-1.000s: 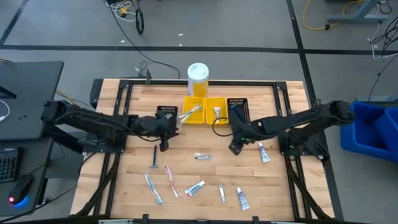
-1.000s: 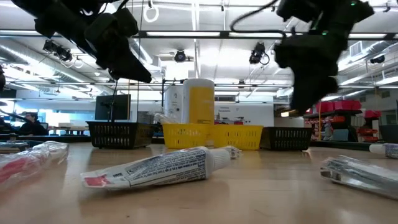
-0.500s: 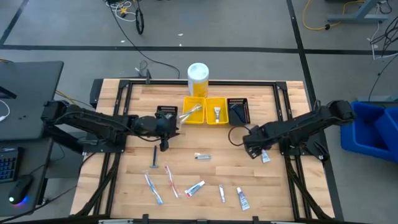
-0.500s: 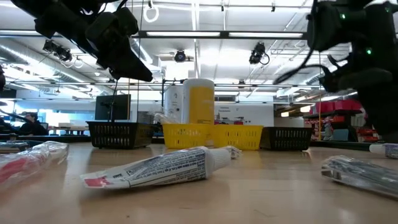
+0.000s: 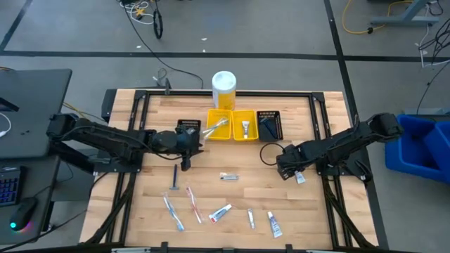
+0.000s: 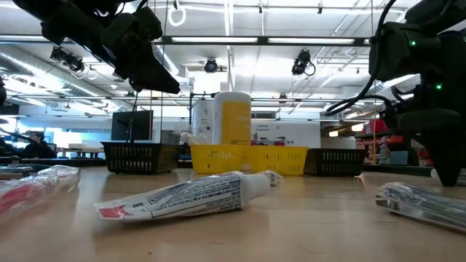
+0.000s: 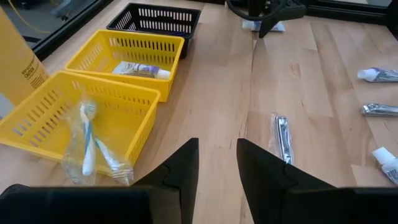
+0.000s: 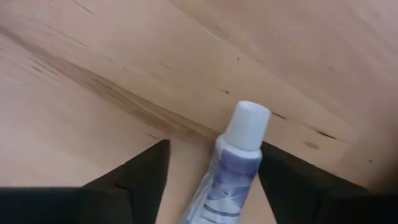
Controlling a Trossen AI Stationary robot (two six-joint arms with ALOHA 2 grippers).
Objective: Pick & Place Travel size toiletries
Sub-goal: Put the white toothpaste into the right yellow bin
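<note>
Toothpaste tube point(image 8: 231, 167) flat on worktop point(image 5: 211, 179), between spread fingers of right end effector point(image 8: 214, 163), not pinched. Wrapped toothbrushes point(image 7: 88, 138) in one yellow bin point(image 7: 43, 121), white tube point(image 7: 138, 70) in next yellow bin point(image 7: 127, 43); black bin point(image 7: 158, 18) beside. Left end effector point(image 7: 216, 165) slightly parted, gripping nothing.

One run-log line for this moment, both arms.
right gripper: open, fingers straddling toothpaste tube on table | left gripper: idle near yellow bins, holding nothing

toiletries | toothpaste tube point(image 8: 233, 162), white cap, flat on wood at right | wrapped toothbrushes point(image 5: 181, 205), tubes point(image 5: 220, 212), silvery piece point(image 5: 228, 176) scattered near front | toothbrush point(image 7: 87, 140), tube point(image 7: 140, 70) in yellow bins
</note>
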